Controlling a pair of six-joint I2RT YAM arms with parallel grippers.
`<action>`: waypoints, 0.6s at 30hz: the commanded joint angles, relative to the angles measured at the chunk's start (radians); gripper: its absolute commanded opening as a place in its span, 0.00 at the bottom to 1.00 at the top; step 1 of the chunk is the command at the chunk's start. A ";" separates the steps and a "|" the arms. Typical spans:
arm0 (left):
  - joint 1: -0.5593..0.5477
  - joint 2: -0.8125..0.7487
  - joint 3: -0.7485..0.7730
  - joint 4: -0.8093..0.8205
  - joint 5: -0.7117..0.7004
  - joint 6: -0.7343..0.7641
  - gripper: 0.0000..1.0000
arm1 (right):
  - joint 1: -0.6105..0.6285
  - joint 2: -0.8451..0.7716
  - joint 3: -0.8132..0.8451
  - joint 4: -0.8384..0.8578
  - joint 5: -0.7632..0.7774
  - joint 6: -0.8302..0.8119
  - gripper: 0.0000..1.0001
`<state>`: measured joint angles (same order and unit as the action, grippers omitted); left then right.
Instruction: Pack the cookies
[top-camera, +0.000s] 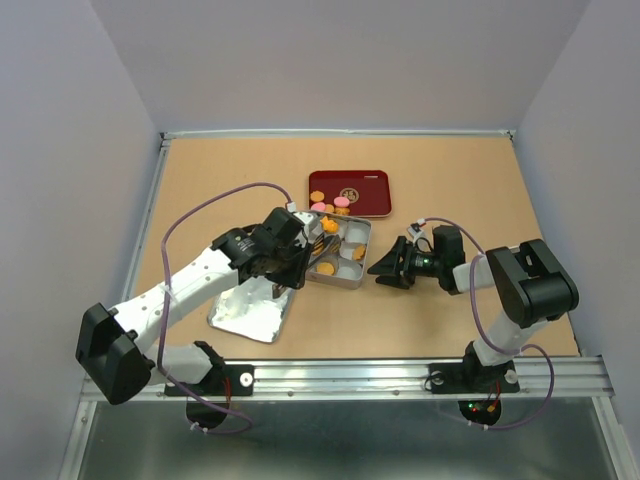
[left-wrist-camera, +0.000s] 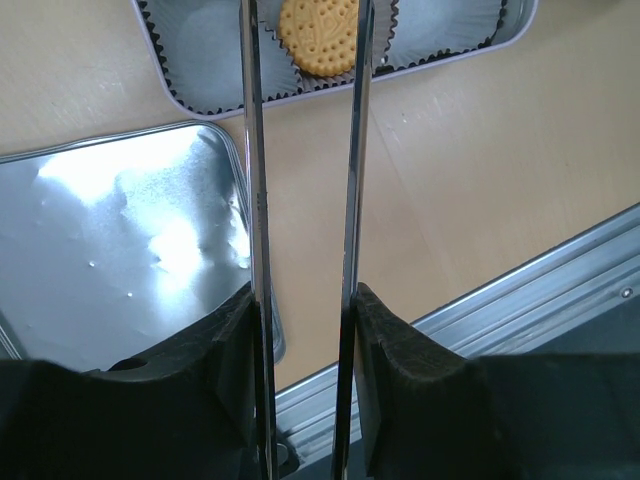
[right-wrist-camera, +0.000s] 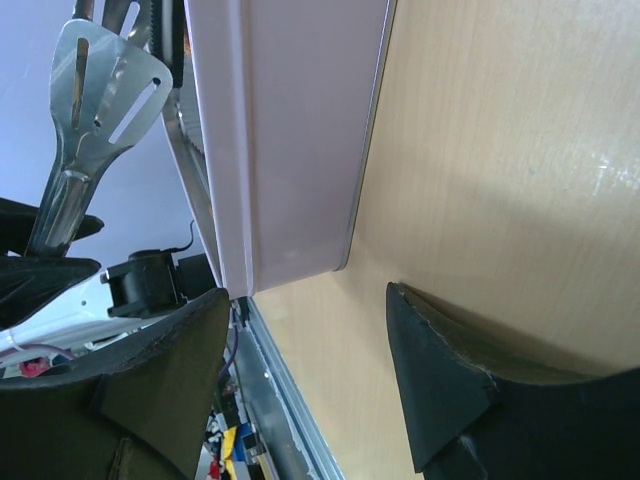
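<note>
Clamping silver tongs (left-wrist-camera: 255, 150) between its fingers, the left gripper (left-wrist-camera: 305, 300) hangs over the tin (top-camera: 335, 284). The tong arms run either side of a yellow cookie (left-wrist-camera: 318, 38) in a paper cup; contact cannot be told. More cookies (top-camera: 326, 268) sit in other compartments and at the red tray's (top-camera: 365, 190) near-left corner. The right gripper (top-camera: 392, 268) gapes wide, empty, just beside the tin's right wall. A lid (top-camera: 250, 315) lies near the left arm.

tongs (left-wrist-camera: 257, 150) cut off at top edge, tin (top-camera: 340, 284) partly behind left gripper (top-camera: 296, 266)
</note>
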<state>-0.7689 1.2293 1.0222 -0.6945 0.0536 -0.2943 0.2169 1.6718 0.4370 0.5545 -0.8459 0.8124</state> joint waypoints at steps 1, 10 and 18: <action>-0.018 -0.005 0.033 0.016 0.002 -0.016 0.36 | -0.007 0.052 -0.020 -0.116 0.108 -0.050 0.70; -0.021 -0.013 0.092 -0.025 -0.028 -0.023 0.36 | -0.007 0.059 -0.017 -0.116 0.102 -0.050 0.70; -0.023 -0.007 0.010 0.015 0.029 -0.032 0.36 | -0.008 0.055 -0.018 -0.114 0.102 -0.050 0.70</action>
<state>-0.7845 1.2297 1.0615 -0.7086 0.0547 -0.3164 0.2153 1.6829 0.4419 0.5575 -0.8612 0.8162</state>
